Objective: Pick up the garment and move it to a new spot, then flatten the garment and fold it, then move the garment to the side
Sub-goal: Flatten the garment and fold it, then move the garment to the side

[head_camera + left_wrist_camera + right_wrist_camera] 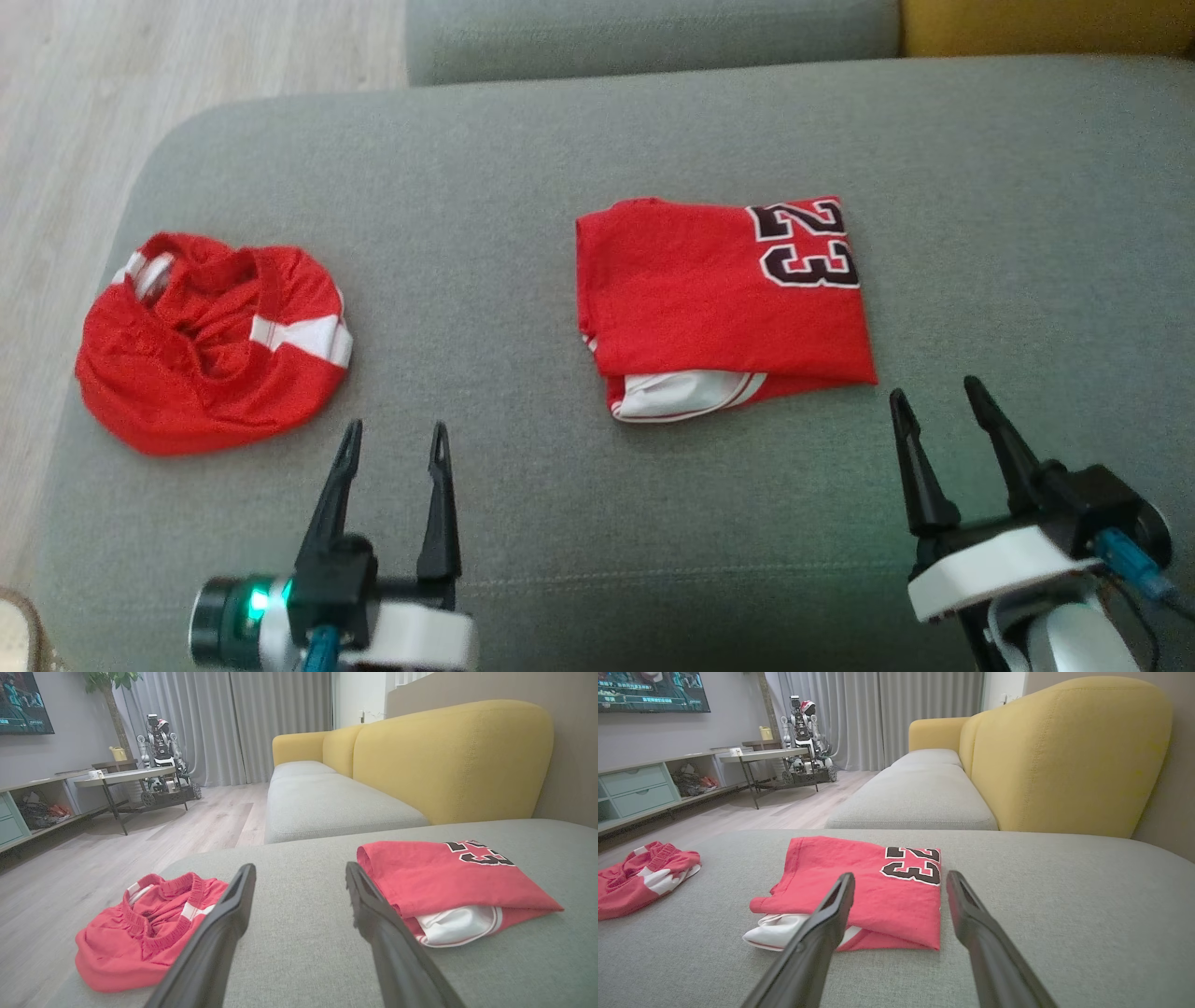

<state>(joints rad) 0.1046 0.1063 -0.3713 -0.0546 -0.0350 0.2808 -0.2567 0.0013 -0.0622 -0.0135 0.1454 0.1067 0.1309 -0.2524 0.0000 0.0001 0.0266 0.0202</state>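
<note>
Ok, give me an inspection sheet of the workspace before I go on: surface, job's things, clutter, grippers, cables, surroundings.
Surface: grey sofa cushion, flat, no stains seen.
Job's things: red jersey folded, number up, mid-cushion; red shorts crumpled near the cushion's left edge.
Clutter: nothing seen.
Grippers: left gripper open, empty, between the two garments; right gripper open, empty, just off the jersey's near right corner.
Cables: blue cable at the right wrist, apart from the garments.
Surroundings: yellow backrest, wood floor, table with another robot near it.
</note>
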